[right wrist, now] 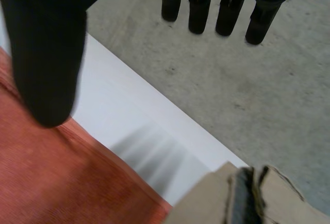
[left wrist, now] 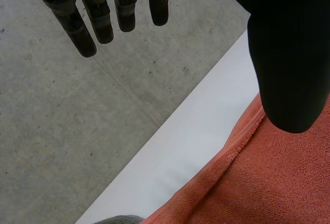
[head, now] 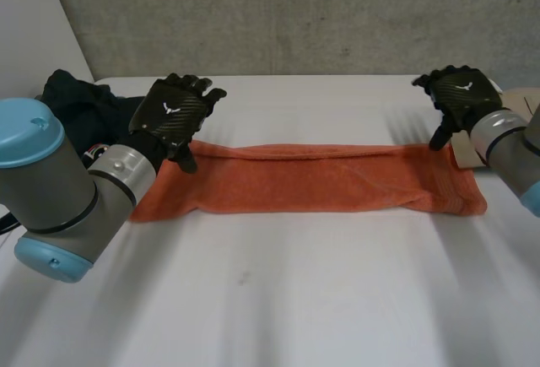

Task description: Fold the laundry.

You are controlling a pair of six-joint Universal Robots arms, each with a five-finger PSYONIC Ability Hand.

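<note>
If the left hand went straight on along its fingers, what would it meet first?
Likely the wall: the left hand points straight fingers past the table edge, thumb above the towel. Depth is unclear.

Long orange folded towel (head: 337, 180): terry cloth, matt, fuzzy looped nap, with a flatter stitched hem along its edge. White surface (head: 295, 299): smooth, matt, a few faint scuffs. Grey concrete wall (head: 295, 13): rough, pitted, speckled. Left robot hand (head: 173, 110) and right robot hand (head: 462, 93): black backs with a woven carbon-fibre look and slight sheen. Grey arm joint (head: 51, 190): smooth, satin. Light-blue cap (head: 25, 131): smooth, plastic-looking. Dark heap of cloth (head: 76, 101): soft, matt. Beige folded cloth (right wrist: 289, 203): matt, layered edges.
</note>
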